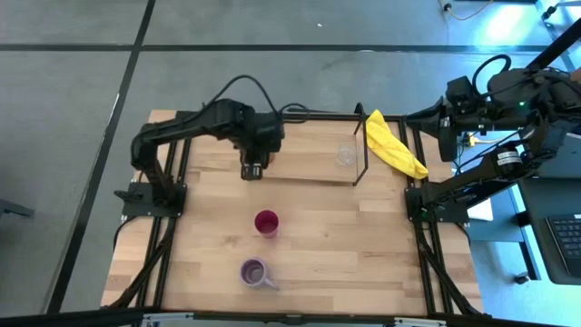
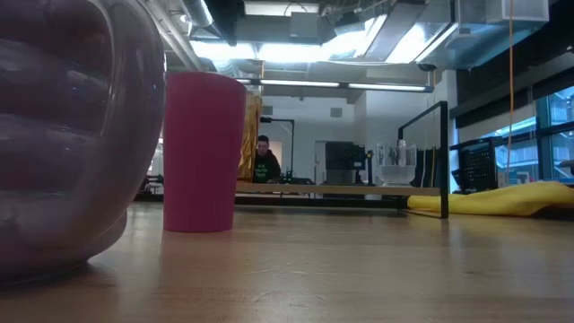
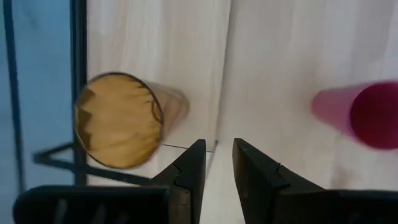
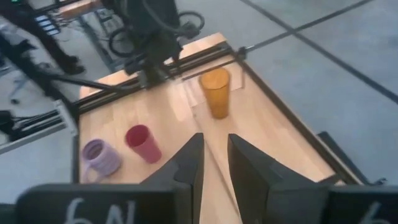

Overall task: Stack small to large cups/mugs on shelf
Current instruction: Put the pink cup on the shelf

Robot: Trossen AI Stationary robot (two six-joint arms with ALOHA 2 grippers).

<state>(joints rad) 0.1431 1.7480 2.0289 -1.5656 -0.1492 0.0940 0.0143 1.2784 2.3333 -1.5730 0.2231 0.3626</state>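
Glass (image 1: 346,154) and tumbler (image 4: 215,92) on shelf (image 1: 300,177); cup (image 1: 266,222), mug (image 1: 255,272) before it.

You can read only a little here: a white "6N" (image 4: 99,212) on the right arm's dark wrist housing (image 4: 93,205), and a lone white "6" (image 4: 378,212) on the same housing's other end. No other writing is legible to you.
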